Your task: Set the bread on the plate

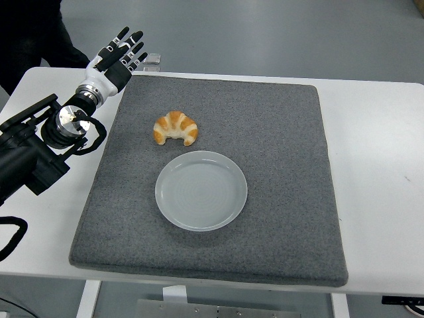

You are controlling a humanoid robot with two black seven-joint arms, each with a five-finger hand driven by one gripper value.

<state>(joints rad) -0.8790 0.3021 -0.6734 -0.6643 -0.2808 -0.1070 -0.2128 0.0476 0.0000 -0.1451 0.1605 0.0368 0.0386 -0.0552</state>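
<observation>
Left hand [120, 54] raised over mat's [278, 218] far-left corner, fingers spread, gripping nothing. Bread [175, 128] on mat, right of and nearer than hand; plate [201, 190] just nearer than it.

The place looks like a robotics lab or test room rather than a home. A plain white rectangular worktop [371, 146] stands on a bare grey smooth floor [265, 33], and a grey felt square mat [278, 199] covers it as a staged work area. A black jointed robot arm [33, 149] reaches in from the left.
</observation>
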